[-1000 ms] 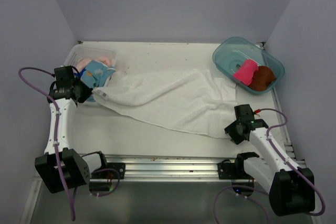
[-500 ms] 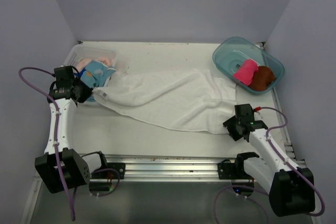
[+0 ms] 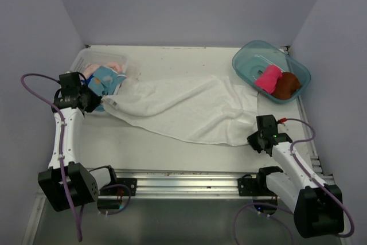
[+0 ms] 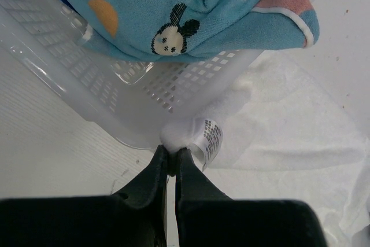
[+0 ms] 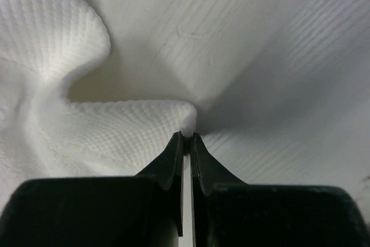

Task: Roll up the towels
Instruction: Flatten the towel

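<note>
A white towel (image 3: 189, 110) lies spread and rumpled across the middle of the table. My left gripper (image 3: 105, 105) is shut on its left corner by the care label (image 4: 208, 137), right against the basket; in the left wrist view the gripper (image 4: 171, 154) pinches white cloth. My right gripper (image 3: 252, 140) is shut on the towel's near right corner, and the right wrist view shows the gripper (image 5: 188, 137) closed on the folded edge of the white towel (image 5: 115, 125). A light blue cartoon-print towel (image 4: 196, 10) hangs over the basket rim.
A white lattice basket (image 3: 97, 54) at the back left holds the light blue towel (image 3: 106, 78) and a pale peach one (image 3: 113, 63). A clear teal tub (image 3: 241, 55) at the back right holds a hot pink towel (image 3: 268, 77) and a brown one (image 3: 285, 85). Grey walls surround the table.
My right gripper was open beside the towel's near right corner and has shut on it. The left gripper has kept its hold and place.
</note>
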`<state>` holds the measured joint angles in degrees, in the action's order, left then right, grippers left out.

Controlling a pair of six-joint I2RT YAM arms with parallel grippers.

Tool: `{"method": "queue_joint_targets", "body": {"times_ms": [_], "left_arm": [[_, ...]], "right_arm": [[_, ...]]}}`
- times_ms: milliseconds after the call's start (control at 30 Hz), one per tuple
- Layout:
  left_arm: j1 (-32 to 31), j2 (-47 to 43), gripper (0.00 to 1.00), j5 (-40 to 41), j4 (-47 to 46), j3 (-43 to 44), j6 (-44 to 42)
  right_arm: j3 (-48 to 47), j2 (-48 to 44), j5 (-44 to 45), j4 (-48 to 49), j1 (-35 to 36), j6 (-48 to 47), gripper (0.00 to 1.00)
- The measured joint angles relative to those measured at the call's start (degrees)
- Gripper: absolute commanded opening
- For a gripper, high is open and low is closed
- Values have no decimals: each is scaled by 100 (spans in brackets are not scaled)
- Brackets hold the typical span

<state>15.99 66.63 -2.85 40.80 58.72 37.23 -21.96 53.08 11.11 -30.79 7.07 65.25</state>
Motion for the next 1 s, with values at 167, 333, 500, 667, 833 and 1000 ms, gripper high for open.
{"method": "queue_joint_targets", "body": {"times_ms": [167, 333, 500, 667, 833, 1000], "left_arm": [[0, 0, 0, -101, -2, 0, 2], [2, 0, 0, -297, -22, 7, 15], [-2, 31, 0, -876, -205, 201, 96], [-258, 177, 0, -1384, -470, 750, 179], [-671, 365, 0, -1781, -704, 1945, 175], [-713, 223, 0, -2083, -1073, 3016, 170]], "right_arm": [[-885, -426, 579, -1019, -2, -332, 0], [-2601, -435, 1187, -1285, -26, -809, 0], [-4050, -341, 1781, -1486, -63, -1207, 0], [-5309, -328, 2341, -1808, -83, -1657, 0], [-6579, -531, 2924, -2044, -83, -2234, 0], [-7875, -802, 3440, -2247, -81, -2732, 0]]}}
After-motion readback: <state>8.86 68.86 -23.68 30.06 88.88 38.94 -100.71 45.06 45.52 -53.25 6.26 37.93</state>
